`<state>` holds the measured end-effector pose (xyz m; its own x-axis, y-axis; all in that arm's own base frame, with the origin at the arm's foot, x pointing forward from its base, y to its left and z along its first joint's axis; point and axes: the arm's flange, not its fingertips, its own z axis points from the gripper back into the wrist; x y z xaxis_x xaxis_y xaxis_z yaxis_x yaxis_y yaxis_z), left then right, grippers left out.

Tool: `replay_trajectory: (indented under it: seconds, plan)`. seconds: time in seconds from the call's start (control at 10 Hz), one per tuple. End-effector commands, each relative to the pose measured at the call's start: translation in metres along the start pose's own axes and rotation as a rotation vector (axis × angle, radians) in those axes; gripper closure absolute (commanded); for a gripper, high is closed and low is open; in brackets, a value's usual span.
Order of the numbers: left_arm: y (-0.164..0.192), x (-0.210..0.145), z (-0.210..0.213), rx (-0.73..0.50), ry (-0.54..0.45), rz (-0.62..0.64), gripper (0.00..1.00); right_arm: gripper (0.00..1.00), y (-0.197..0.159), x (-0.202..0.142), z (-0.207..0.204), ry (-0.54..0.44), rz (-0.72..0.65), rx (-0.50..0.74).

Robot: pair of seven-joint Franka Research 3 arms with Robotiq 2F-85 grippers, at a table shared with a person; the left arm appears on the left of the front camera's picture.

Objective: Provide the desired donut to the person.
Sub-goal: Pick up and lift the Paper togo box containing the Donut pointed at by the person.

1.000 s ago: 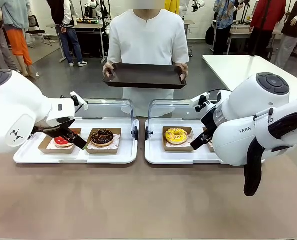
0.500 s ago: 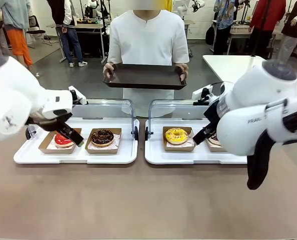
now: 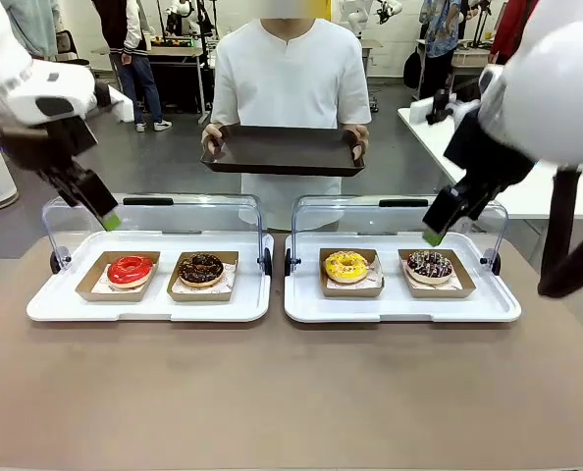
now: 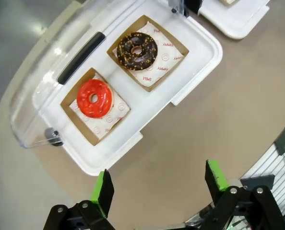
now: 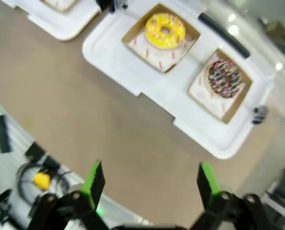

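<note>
left gripper released | right gripper released | risk: person signals no choice, wrong pick among donuts below

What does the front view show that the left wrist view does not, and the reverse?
Front view, not the wrist view: the person holding a dark tray, the yellow donut, the sprinkled donut. Left wrist view, not the front: readable print on the papers under the donuts, and both spread pads of the left gripper. Shared: the red donut and the chocolate donut on the white tray.
</note>
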<state>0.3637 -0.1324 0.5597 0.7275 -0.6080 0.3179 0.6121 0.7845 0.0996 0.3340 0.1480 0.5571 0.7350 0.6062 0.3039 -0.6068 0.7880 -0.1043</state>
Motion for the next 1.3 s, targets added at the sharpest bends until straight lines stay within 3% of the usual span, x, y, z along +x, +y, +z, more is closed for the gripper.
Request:
replay_trajectory:
  seconds: [0.0,0.2,0.3,1.0,1.1,1.2]
  plan:
    - [0.007,0.017,0.017,0.066,0.04,0.002,0.0,0.0,0.002,0.02,0.032,0.022,-0.013,-0.049]
    - [0.006,0.017,0.033,0.163,-0.016,0.033,0.0,0.0,0.002,0.024,0.042,-0.004,-0.035,-0.123]
    - [0.007,0.014,0.027,0.038,0.01,-0.001,0.0,0.0,0.004,0.015,0.043,-0.002,-0.003,-0.017]
    - [0.007,0.014,0.027,0.06,0.013,0.008,0.0,0.0,0.005,0.017,0.045,0.003,-0.008,-0.041]
    - [0.01,0.003,0.037,-0.297,-0.054,-0.248,0.0,0.0,-0.002,0.003,0.057,-0.069,0.246,0.099]
    - [0.024,-0.004,0.045,-0.462,-0.174,-0.43,0.0,0.0,-0.017,-0.006,0.07,-0.169,0.389,0.284]
